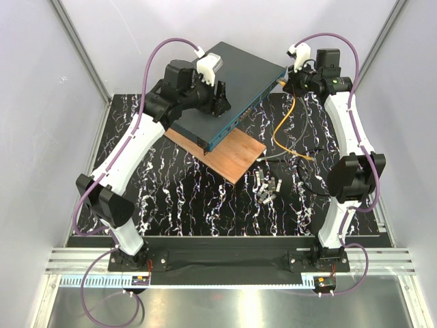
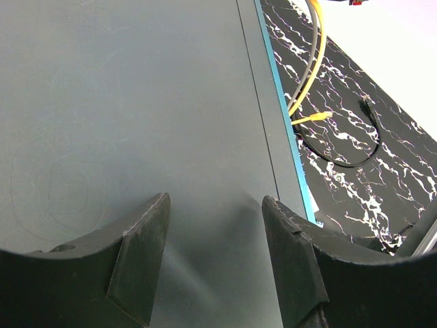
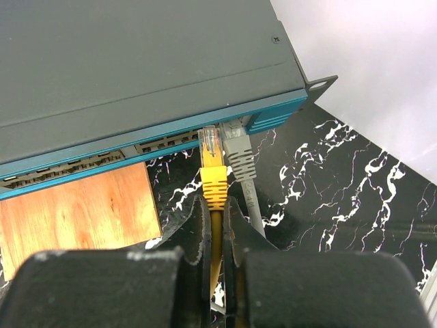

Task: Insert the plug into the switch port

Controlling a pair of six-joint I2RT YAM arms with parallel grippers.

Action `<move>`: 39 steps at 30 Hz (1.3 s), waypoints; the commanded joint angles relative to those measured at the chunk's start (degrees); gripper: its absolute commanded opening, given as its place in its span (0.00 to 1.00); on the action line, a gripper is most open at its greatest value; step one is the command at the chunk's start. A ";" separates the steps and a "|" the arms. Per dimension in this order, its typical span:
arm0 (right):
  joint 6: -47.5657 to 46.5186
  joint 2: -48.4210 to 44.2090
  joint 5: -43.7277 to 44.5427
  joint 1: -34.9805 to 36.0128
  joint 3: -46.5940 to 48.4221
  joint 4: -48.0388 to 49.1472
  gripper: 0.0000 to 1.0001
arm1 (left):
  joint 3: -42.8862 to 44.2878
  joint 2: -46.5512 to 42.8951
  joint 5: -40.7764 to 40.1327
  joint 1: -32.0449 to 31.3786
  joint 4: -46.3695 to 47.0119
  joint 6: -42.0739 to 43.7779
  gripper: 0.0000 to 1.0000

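- Any print on the switch's (image 3: 136,61) teal front was too small to read.
- The right gripper (image 3: 214,212) was clamped on the yellow cable (image 3: 216,236), just behind the plug's yellow boot.
- The plug (image 3: 212,150) pointed at the teal front, with its clear tip at the mouth of a port (image 3: 203,130). Most of its clear body was outside.
- A grey plug (image 3: 237,154) sat in the next port to the right, just beside it.
- The left gripper (image 2: 215,219) was spread wide over the switch's dark top and held nothing. Whether its fingers (image 2: 140,253) touched the top could not be told.
- The switch lay on a wood board (image 3: 75,212), on the black marbled table (image 3: 328,178).
- The cable's loose end (image 2: 315,117) lay on the table near a black cable (image 2: 341,162).
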 commanded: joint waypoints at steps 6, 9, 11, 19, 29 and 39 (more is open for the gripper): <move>-1.34 -3.86 -3.31 0.54 -0.66 3.20 0.00 | 2.29 0.31 1.27 0.27 2.13 -0.76 0.61; -1.78 -4.21 -3.13 0.89 -1.19 2.94 0.00 | 2.55 0.57 1.27 0.27 2.21 -0.85 0.61; -1.70 -4.39 -3.04 0.89 -1.54 3.02 0.00 | 2.99 0.75 1.27 0.27 2.13 -0.93 0.61; -1.78 -5.53 -2.87 0.89 -2.86 3.99 0.00 | 2.90 0.84 1.36 0.36 2.22 -0.94 0.61; -0.99 -5.09 -5.50 0.98 -1.28 3.90 0.00 | 2.46 0.66 1.18 0.36 2.13 -0.50 0.61; -1.87 -6.76 -7.61 0.89 -4.26 5.22 0.00 | 2.55 0.75 1.09 0.36 2.21 -0.50 0.61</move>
